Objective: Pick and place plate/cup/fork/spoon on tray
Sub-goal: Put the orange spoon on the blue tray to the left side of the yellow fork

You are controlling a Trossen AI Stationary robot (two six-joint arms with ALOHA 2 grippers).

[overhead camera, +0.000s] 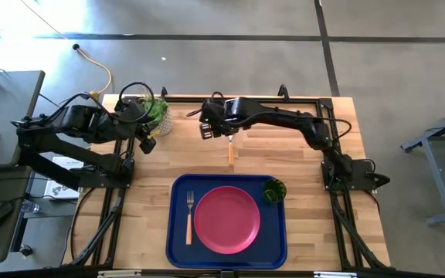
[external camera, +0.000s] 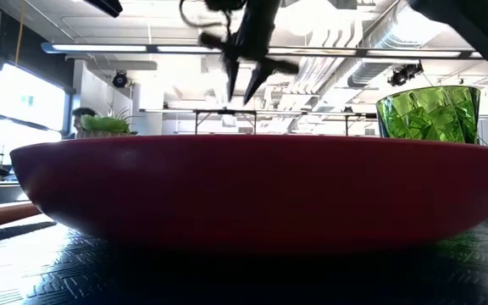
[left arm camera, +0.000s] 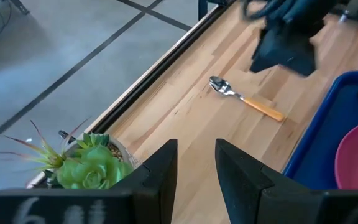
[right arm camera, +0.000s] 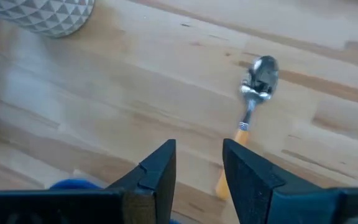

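Note:
The dark blue tray (overhead camera: 178, 255) lies at the table's near middle. On it rest the pink-red plate (overhead camera: 227, 219), the fork (overhead camera: 189, 216) to the plate's left and the green cup (overhead camera: 274, 190) at the far right corner. The spoon (overhead camera: 231, 151) lies flat on the bare wood just beyond the tray, and it also shows in the right wrist view (right arm camera: 253, 106). My right gripper (overhead camera: 205, 130) hangs open above the table, slightly left of the spoon, touching nothing. My left gripper (overhead camera: 147, 143) is open and empty beside the plant.
A green succulent in a pale patterned pot (overhead camera: 157, 114) stands at the table's far left, close to both grippers. Bare wood lies to the left and right of the tray. In the low view the plate (external camera: 252, 186) fills the foreground, with the cup (external camera: 430, 110) behind it.

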